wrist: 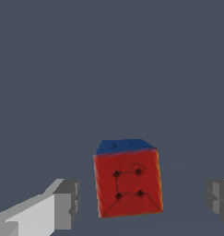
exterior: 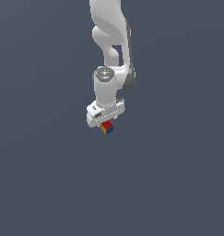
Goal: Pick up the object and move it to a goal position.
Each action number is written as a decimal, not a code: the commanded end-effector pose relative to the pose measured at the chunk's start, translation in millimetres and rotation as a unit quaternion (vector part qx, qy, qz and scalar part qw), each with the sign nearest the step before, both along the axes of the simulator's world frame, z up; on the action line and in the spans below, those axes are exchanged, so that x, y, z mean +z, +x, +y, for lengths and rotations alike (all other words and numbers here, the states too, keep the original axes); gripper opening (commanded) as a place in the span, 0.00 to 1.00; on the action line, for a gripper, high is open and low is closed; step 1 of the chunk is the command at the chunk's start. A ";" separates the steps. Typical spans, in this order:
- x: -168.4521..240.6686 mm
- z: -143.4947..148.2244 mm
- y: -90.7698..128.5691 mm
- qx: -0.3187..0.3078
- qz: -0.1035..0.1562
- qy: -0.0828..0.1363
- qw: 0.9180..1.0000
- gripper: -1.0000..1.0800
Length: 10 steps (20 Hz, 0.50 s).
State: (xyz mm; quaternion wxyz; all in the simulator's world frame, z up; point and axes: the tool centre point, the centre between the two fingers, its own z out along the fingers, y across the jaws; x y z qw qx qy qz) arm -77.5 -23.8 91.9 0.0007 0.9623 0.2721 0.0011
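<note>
Multicoloured small cube with red, blue and yellow faces point(wrist: 128, 182) sits between the white arm's gripper point(exterior: 106, 123), on the plain grey table away from any visible edge. Jaws wide apart, touching nothing; gaps show on both sides. Low risk: cube looks nearly square to the grey pads point(wrist: 67, 203) (flat face contact likely), so closing is unlikely to twist or eject it.

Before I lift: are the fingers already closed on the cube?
No. In the wrist view the cube sits between the gripper's fingers with a clear gap on each side.
</note>
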 end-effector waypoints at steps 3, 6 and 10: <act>-6.2 -0.7 -8.6 0.025 0.001 0.000 1.000 0.96; -8.1 -0.9 -11.2 0.032 0.001 0.000 0.999 0.96; -8.4 -0.9 -11.1 0.031 0.001 0.000 1.000 0.96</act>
